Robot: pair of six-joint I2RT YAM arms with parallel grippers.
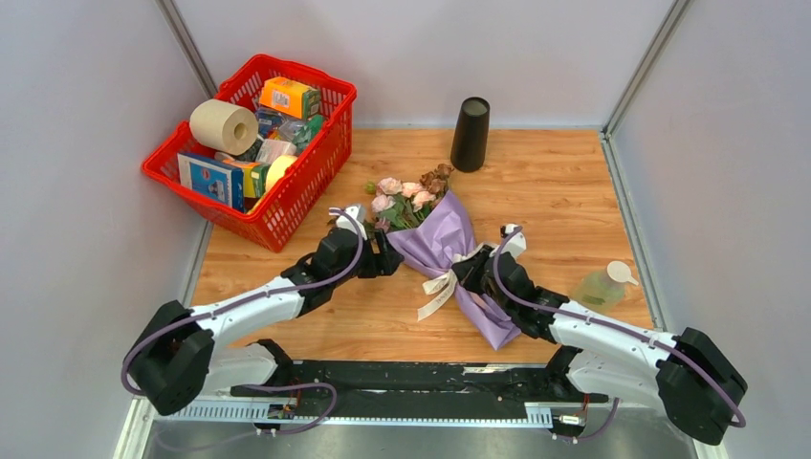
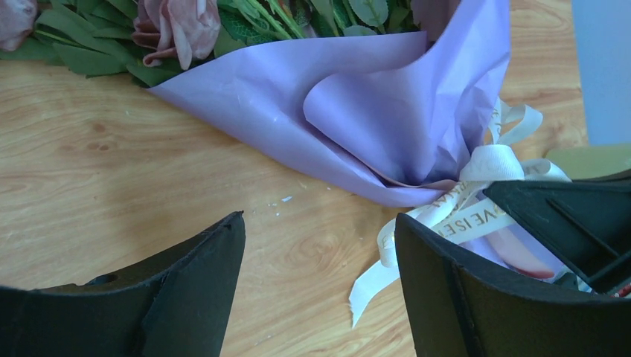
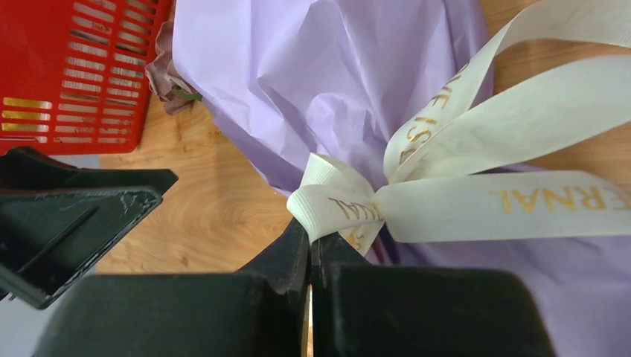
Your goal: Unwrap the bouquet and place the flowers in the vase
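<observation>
A bouquet (image 1: 435, 239) of soft-petalled roses (image 1: 402, 196) lies across the grained wooden table (image 1: 555, 191), wrapped in a cone of smooth, creased lilac paper (image 2: 357, 97) and cinched by a cream woven ribbon (image 3: 476, 201) lettered in gold. The right gripper (image 3: 311, 239), black jaws pressed together, pinches the ribbon at its knot. The left gripper (image 2: 320, 282) hangs wide open just left of the wrap. A matte black cylindrical vase (image 1: 470, 134) stands upright at the far edge, well apart from both.
</observation>
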